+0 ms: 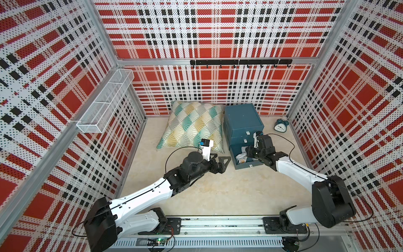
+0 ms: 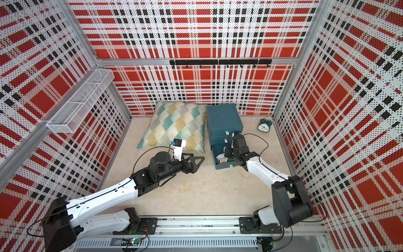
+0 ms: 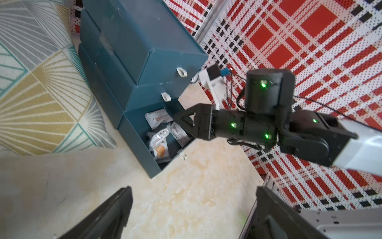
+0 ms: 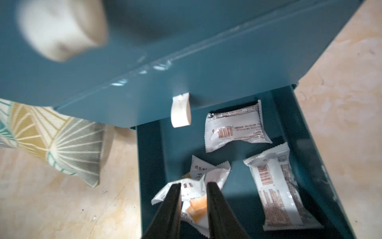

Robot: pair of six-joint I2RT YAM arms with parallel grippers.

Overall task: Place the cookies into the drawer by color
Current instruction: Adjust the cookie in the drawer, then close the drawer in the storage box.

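**White packets in the open bottom drawer**

Top views: dark teal box-shaped three-drawer chest (image 1: 241, 119) stands on the beige bench (image 1: 207, 192) beside a patterned cushion (image 1: 194, 124). Its bottom drawer (image 1: 244, 164) is pulled out. Right end effector (image 1: 248, 153) reaches into it. Left end effector (image 1: 220, 160) is spread wide, empty, near the chest.

Left wrist: small flat white film-wrapped cookie packets (image 3: 159, 136) lie loose in the bottom drawer.

Right wrist: jaws narrowly parted, empty, above the white packets (image 4: 194, 198). Likely light, soft and slippery, with brittle contents; take by the crimped seam, gently.
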